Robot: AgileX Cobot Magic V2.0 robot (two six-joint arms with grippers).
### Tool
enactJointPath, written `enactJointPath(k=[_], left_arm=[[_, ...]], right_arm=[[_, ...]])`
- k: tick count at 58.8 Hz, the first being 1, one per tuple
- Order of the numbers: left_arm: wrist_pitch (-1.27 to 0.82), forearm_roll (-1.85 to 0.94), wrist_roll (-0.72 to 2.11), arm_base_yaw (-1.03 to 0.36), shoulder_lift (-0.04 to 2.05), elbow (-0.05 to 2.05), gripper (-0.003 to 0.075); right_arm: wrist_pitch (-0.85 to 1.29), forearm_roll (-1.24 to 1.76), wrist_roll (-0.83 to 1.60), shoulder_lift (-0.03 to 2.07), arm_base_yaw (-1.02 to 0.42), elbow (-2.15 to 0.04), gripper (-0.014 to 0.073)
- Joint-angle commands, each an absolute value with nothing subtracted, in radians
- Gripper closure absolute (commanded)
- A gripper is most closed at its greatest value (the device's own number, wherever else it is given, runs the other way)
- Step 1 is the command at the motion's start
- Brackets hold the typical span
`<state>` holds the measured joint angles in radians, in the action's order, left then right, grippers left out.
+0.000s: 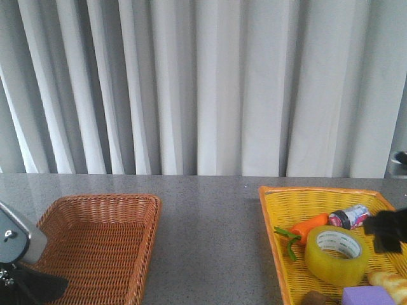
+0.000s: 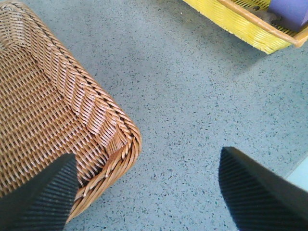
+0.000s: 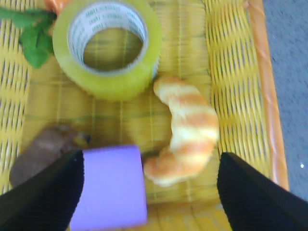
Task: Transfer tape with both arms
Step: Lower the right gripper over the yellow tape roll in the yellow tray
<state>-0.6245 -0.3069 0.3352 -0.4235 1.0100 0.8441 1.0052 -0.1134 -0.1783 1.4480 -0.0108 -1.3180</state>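
While the tape [image 3: 107, 48] lies flat in the yellow basket [image 1: 277, 216], right claw [image 3: 147, 192] hovers open above; descend past the croissant [image 3: 187, 130]. Left claw [image 2: 144, 192] open beside the brown basket [image 2: 48, 110].

**Left gripper open above the corner of the brown basket**

The left gripper [image 2: 149, 192] was open, with its two black ribbed fingers [image 2: 43, 197] wide apart. One finger stood over the rounded corner of the brown wicker basket [image 2: 57, 106], the other over the grey speckled tabletop [image 2: 192, 96]. Nothing was between the fingers. Well apart from the brown basket, across a stretch of tabletop, was the corner of a yellow basket [image 2: 240, 24] with an orange rim. Inside it a purple block [image 2: 291, 9] was partly visible.
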Motion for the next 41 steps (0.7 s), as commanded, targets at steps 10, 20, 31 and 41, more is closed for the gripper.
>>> enactJointPath(k=[10, 20, 31, 41], left_arm=[[-0.565, -0.327, 0.336, -0.431, 0.998, 0.878, 0.0134], [-0.565, -0.327, 0.336, -0.431, 0.998, 0.878, 0.0134], [-0.565, -0.327, 0.336, -0.431, 0.998, 0.878, 0.0134], [-0.565, -0.327, 0.336, -0.431, 0.998, 0.878, 0.0134]], right_arm=[[1.086, -0.117, -0.146, 1.682, -0.005, -1.625, 0.0062], [1.142, -0.129, -0.143, 1.833, -0.005, -1.765, 0.0092], [1.153, -0.138, -0.122, 1.951, -0.004, -1.861, 0.0115], [1.175, -0.116, -0.12, 2.017, 0.034, -1.914, 0.0125]])
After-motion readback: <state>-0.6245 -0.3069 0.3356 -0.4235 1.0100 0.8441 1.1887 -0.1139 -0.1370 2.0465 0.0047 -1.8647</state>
